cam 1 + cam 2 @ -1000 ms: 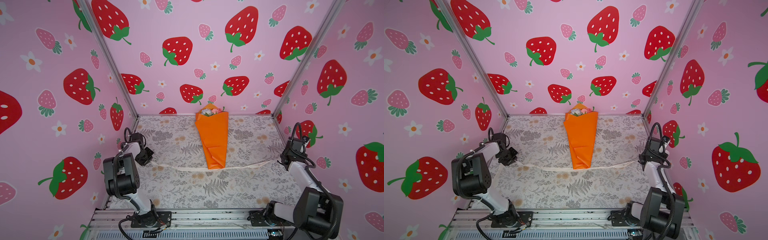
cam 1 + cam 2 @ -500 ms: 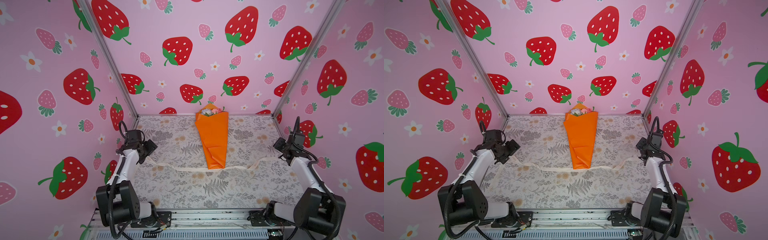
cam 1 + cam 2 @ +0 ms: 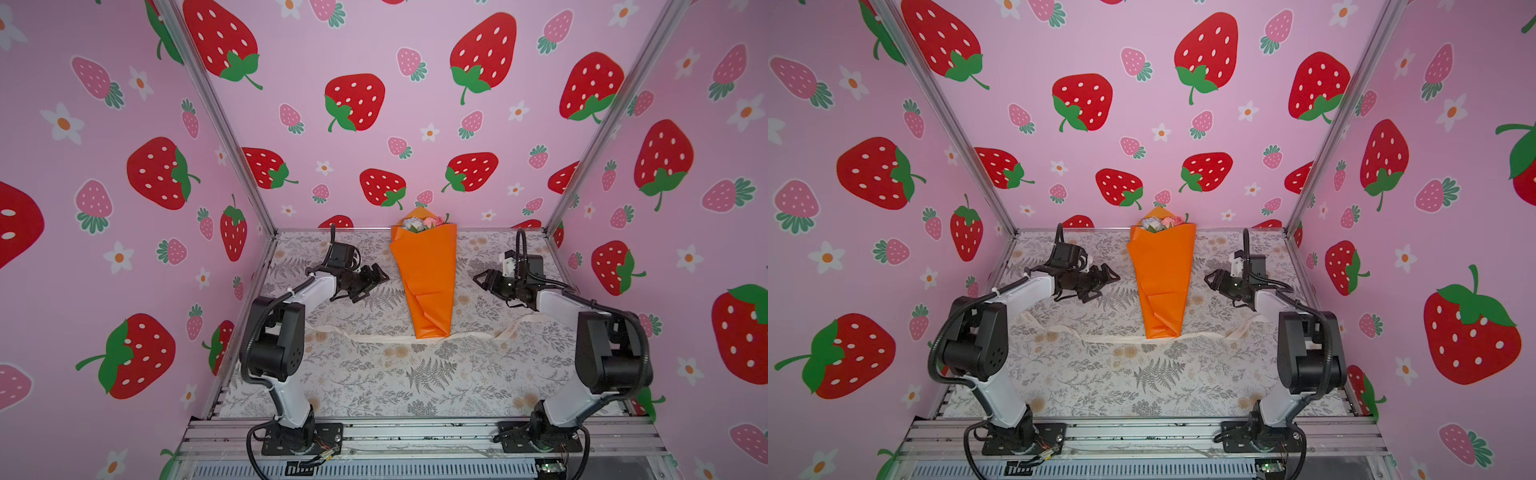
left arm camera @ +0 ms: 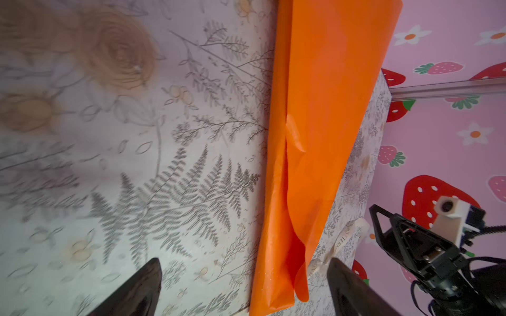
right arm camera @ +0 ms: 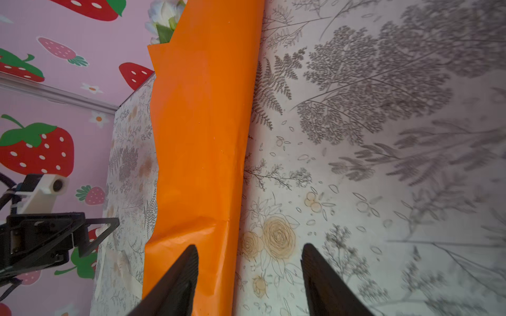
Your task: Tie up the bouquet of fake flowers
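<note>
The bouquet of fake flowers (image 3: 426,274) (image 3: 1163,274) lies on the table's middle in a cone of orange wrapping paper, with white and pink blooms (image 3: 424,223) at the far wide end. A cream ribbon (image 3: 374,334) (image 3: 1113,336) runs slack across the table under the cone's narrow near end. My left gripper (image 3: 378,284) (image 3: 1108,284) hovers open just left of the cone, holding nothing. My right gripper (image 3: 480,280) (image 3: 1210,279) is open just right of it, also holding nothing. The left wrist view shows the paper (image 4: 315,136) between my left gripper's (image 4: 245,261) spread jaws. In the right wrist view my right gripper (image 5: 250,246) straddles the paper's edge (image 5: 202,136).
A floral printed mat (image 3: 395,374) covers the table. Pink strawberry walls (image 3: 374,124) close in the back and both sides, with metal posts at the corners. Both arm bases (image 3: 299,440) stand on the front rail. The ribbon's right end (image 3: 513,328) lies near the right arm.
Both grippers have swung in from the table's side edges toward the bouquet and have gone from shut to open. The ribbon, stretched between them before, now lies slack.
</note>
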Robot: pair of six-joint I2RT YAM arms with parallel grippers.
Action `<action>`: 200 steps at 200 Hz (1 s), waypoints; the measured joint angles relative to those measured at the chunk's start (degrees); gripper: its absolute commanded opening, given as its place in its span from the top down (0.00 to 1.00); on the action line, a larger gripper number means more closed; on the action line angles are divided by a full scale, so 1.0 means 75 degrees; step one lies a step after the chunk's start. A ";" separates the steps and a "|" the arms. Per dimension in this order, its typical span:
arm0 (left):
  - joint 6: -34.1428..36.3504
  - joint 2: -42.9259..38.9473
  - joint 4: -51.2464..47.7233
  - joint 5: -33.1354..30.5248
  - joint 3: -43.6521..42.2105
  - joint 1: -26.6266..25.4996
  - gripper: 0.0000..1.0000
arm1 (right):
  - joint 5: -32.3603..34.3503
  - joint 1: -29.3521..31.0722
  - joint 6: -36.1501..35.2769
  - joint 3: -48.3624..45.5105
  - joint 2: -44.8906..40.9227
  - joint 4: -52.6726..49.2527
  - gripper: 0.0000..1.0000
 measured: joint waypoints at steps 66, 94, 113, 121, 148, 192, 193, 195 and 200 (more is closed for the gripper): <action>-0.0941 0.2801 0.1081 0.0973 0.2177 -0.0254 0.12 | -0.0737 0.0475 0.0207 0.2183 0.2608 0.0463 0.38; -0.1253 0.3625 0.1288 0.1343 0.3191 -0.0262 0.17 | -0.0903 0.0510 0.0347 0.2981 0.3506 0.0533 0.39; -0.1431 0.4057 0.1413 0.1533 0.3716 -0.0271 0.22 | -0.0970 0.0516 0.0463 0.3351 0.3923 0.0615 0.39; -0.1498 0.4197 0.1443 0.1597 0.3902 -0.0280 0.24 | -0.1020 0.0519 0.0493 0.3587 0.4115 0.0632 0.39; -0.1705 0.4672 0.1556 0.1821 0.4456 -0.0303 0.31 | -0.1244 0.0539 0.0595 0.4395 0.4741 0.0702 0.39; -0.2020 0.5423 0.1804 0.2171 0.5397 -0.0379 0.42 | -0.1772 0.0580 0.0822 0.5339 0.5528 0.1011 0.41; -0.2017 0.5432 0.1804 0.2177 0.5415 -0.0382 0.42 | -0.1795 0.0583 0.0839 0.5359 0.5546 0.1023 0.41; -0.2031 0.5473 0.1827 0.2200 0.5458 -0.0396 0.43 | -0.1821 0.0586 0.0868 0.5383 0.5572 0.1049 0.41; -0.2072 0.5555 0.1865 0.2229 0.5552 -0.0405 0.45 | -0.1906 0.0592 0.0906 0.5450 0.5642 0.1113 0.41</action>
